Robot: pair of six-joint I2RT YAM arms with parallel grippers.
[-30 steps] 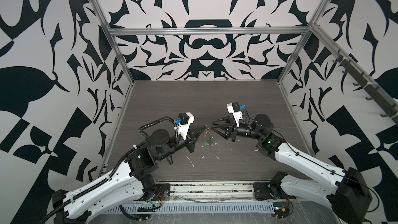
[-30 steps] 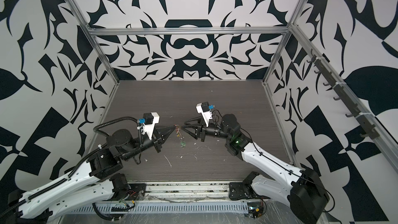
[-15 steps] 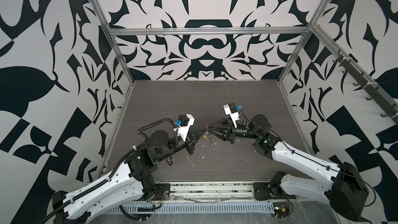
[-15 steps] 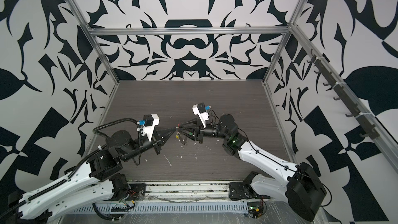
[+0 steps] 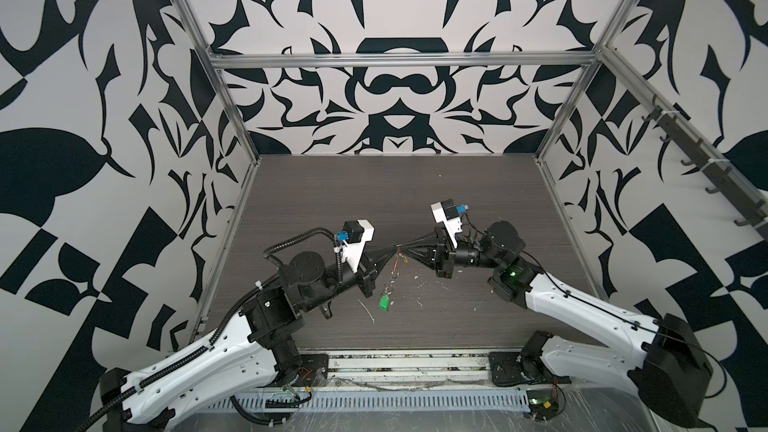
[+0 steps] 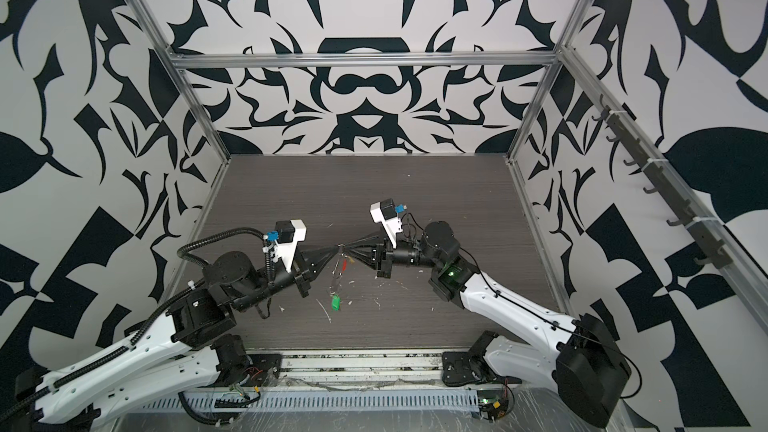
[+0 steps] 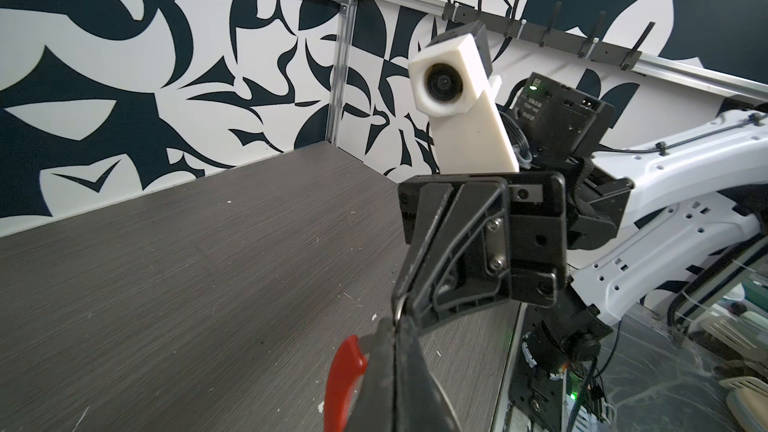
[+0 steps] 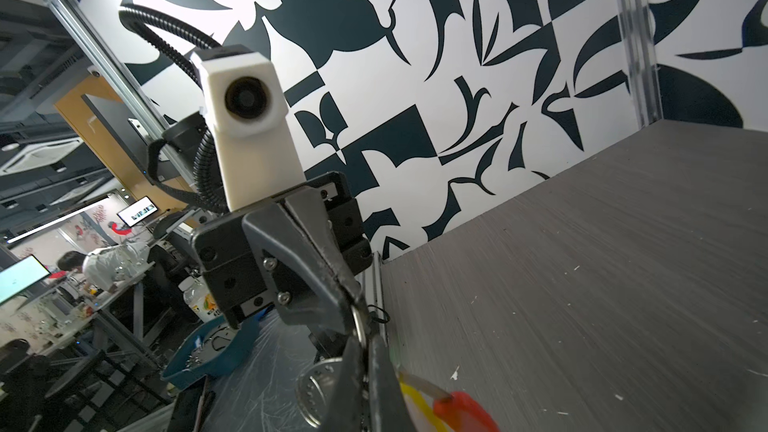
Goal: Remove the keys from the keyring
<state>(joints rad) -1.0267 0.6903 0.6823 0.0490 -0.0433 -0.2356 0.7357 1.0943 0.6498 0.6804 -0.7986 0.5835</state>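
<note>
The keyring (image 5: 394, 274) hangs as a thin wire loop between my two grippers, above the middle of the dark table (image 5: 457, 184). Its red sleeve (image 7: 344, 384) shows beside the left fingers. My left gripper (image 5: 396, 248) is shut on the loop's top. My right gripper (image 5: 406, 249) meets it tip to tip and is shut on a small metal ring (image 8: 360, 322) of the keyring. The green key (image 5: 384, 303) dangles at the loop's low end, also in a top view (image 6: 335, 302). A yellow key cover (image 8: 419, 404) and the red sleeve (image 8: 465, 414) lie just past the right fingers.
Small white scraps (image 5: 419, 304) lie on the table below the grippers. Patterned walls close in the table at the left, right and back. A rail of hooks (image 5: 706, 160) runs along the right wall. A blue bin (image 8: 208, 351) sits beyond the table's edge.
My right gripper has moved left to meet the left gripper and has shut on the keyring's top. The left gripper stays shut on the loop, which now hangs straighter.
</note>
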